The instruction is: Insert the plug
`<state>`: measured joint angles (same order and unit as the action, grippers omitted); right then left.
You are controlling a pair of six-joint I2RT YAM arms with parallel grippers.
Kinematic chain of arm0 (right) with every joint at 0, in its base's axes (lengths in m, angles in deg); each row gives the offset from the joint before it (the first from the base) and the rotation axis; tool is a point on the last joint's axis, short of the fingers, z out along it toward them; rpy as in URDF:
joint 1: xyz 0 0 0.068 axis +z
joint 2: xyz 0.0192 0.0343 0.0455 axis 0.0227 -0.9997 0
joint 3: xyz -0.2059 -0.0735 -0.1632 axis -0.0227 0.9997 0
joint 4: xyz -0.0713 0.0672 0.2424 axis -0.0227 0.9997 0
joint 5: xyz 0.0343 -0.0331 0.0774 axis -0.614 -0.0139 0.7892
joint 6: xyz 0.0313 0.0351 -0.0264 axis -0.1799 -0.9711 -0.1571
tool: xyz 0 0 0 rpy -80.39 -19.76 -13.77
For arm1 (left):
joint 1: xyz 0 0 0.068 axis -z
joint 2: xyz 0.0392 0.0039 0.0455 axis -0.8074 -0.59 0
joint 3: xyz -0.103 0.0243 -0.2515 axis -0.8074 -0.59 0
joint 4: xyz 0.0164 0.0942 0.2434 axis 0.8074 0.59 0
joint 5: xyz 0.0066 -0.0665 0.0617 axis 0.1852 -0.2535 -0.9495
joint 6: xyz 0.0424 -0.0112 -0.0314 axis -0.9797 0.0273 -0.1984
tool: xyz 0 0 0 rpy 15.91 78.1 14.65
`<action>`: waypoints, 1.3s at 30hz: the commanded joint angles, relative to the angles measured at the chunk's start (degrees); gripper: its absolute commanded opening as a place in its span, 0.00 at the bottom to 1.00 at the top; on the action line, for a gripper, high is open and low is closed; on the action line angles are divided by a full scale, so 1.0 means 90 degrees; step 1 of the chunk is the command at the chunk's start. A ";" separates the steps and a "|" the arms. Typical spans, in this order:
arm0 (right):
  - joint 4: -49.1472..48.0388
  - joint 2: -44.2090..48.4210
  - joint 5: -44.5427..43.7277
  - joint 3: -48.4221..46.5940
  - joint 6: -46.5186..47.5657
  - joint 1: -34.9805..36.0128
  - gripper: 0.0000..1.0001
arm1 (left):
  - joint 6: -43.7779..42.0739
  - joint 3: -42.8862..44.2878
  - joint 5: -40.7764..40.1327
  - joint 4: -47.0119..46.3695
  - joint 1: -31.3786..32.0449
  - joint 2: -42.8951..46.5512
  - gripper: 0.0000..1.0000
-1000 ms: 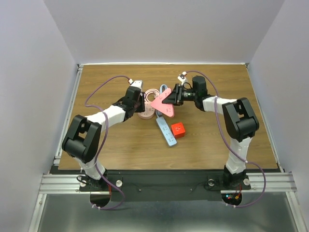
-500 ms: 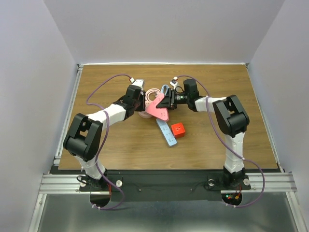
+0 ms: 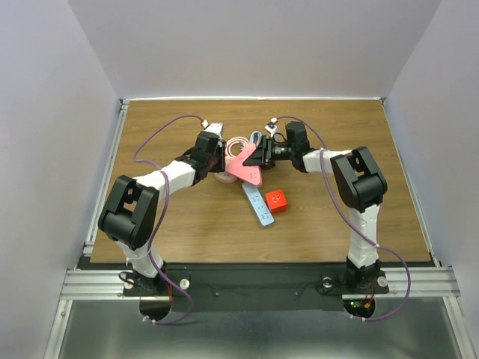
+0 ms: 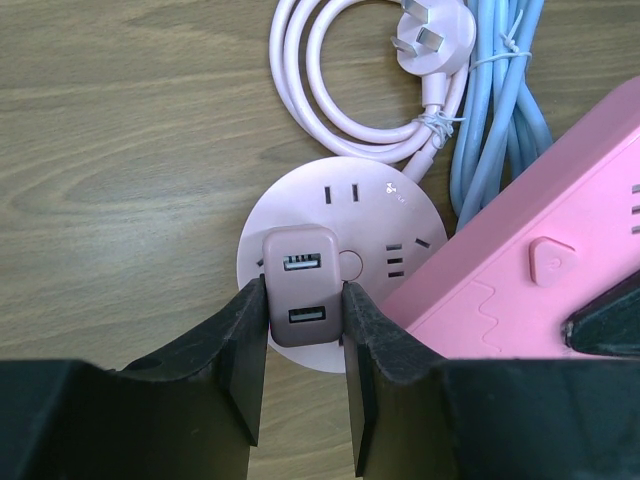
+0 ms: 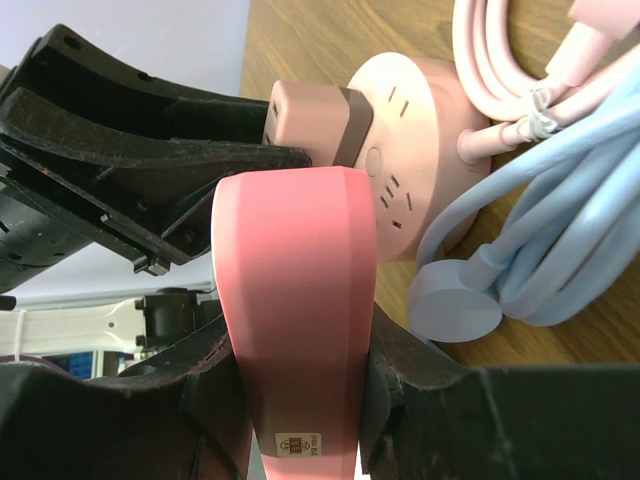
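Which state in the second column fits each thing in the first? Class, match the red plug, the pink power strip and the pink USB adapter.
Column one:
1. red plug
2. pink power strip
3. pink USB adapter

Column two:
A. held in the right end effector
B. lying loose on the table, beside the light blue power strip
C. clamped by the left end effector, on the round socket hub

Pairs: 1-B, 2-A, 3-C

Open table (image 3: 337, 217) lies right of and in front of the plug (image 3: 276, 200); the blue strip (image 3: 257, 203) flanks its left, and the pink strip (image 3: 247, 167) crowds the space behind.
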<state>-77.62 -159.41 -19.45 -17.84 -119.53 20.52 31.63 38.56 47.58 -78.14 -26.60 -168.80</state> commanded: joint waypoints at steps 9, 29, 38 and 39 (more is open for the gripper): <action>-0.0225 -0.0075 -0.0244 -0.0256 0.0054 -0.0150 0.00 | -0.0096 -0.0219 0.0290 0.1312 0.0029 -0.0300 0.00; -0.0205 -0.0329 -0.0449 -0.0412 0.0142 -0.0189 0.00 | -0.0135 -0.0189 0.0319 0.1380 0.0059 -0.0339 0.00; 0.0878 -0.0407 -0.1210 -0.0500 0.0991 -0.0198 0.00 | -0.0144 -0.0121 0.0329 0.1429 0.0078 -0.0329 0.00; 0.1053 -0.0426 -0.1375 -0.0500 0.1098 -0.0198 0.01 | -0.0125 -0.0111 0.0319 0.1429 0.0088 -0.0290 0.00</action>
<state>-74.88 -161.55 -23.02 -21.03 -116.25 19.39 31.39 39.08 47.65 -77.18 -26.58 -168.86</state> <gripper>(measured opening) 0.414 0.405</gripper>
